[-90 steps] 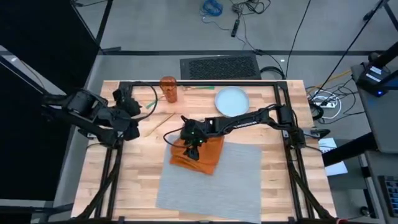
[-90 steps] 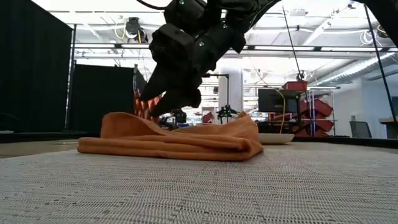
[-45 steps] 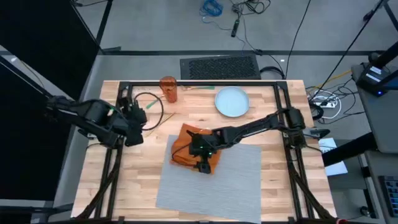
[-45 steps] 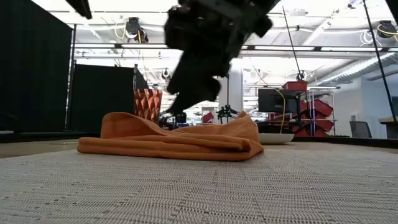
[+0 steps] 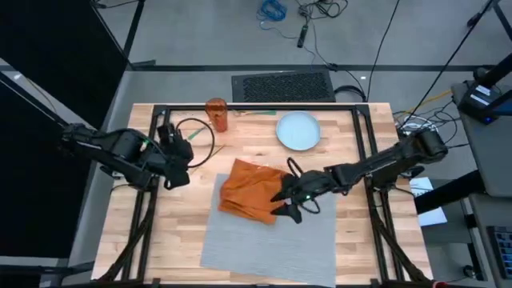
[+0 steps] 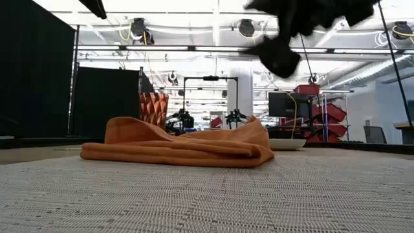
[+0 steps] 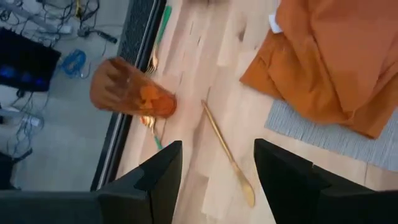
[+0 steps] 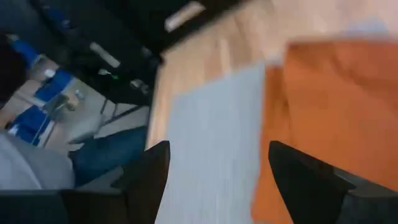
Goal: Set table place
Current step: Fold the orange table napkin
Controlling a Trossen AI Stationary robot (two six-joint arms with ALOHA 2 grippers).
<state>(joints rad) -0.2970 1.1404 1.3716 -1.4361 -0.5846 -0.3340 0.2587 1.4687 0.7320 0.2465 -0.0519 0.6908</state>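
Left gripper (image 5: 178, 164) is waiting above the table (image 5: 160, 232) at its left side, fingers (image 7: 152, 180) spread apart and holding nothing, with a gold knife (image 7: 227, 155) and an orange faceted tumbler (image 5: 217, 114) lying ahead of it. The grey woven placemat (image 5: 272, 240) is lying flat at front centre, an orange napkin (image 5: 250, 190) overlapping its far left corner and a pale blue plate (image 5: 298, 130) sitting well beyond it. Right gripper (image 5: 290, 206) is hovering over the placemat just beside the napkin's right edge, fingers (image 8: 314, 186) parted and empty.

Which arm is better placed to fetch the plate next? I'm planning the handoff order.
Probably right. The right gripper, open, hangs over the placemat beside the napkin, on the plate's side. The left gripper, open, sits by the gold knife and orange cup.
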